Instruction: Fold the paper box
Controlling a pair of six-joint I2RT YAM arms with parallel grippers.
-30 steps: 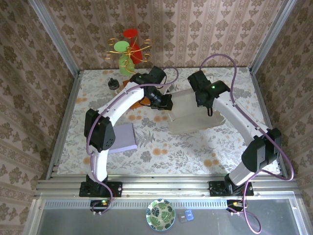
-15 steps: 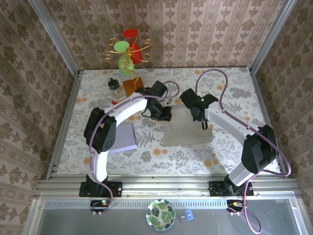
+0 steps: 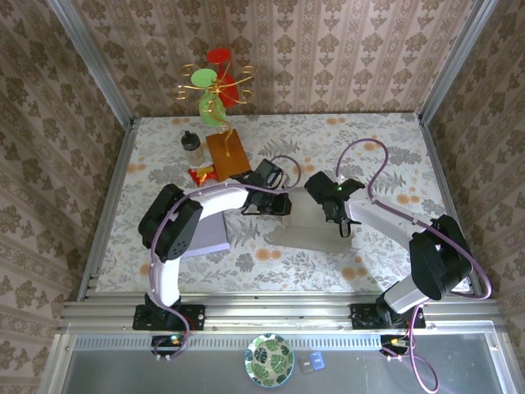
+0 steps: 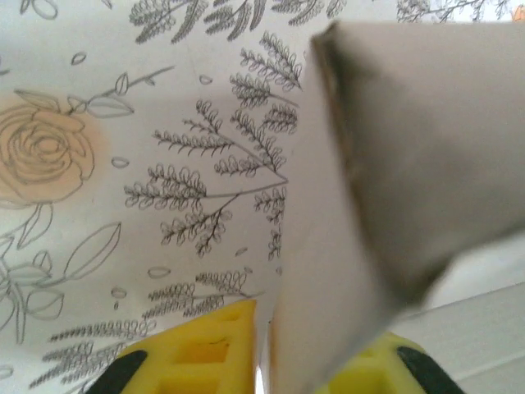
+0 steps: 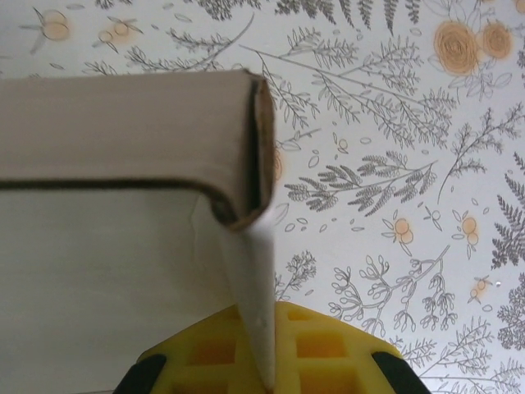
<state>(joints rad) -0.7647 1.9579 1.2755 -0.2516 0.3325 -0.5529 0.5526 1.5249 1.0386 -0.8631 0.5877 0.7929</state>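
Pinching a thin wall of the paper box (image 5: 123,123), the right jaws are closed on it. A flap at its other side sits between the left jaws; whether they grip it, I cannot tell. The box rests at the middle of the flower-printed desk (image 3: 385,139).

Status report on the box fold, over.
Right gripper shut on edge of paper box. Left gripper straddles the opposite panel, grip unclear. Box partly folded between them. Purple pad lies apart, left of box.
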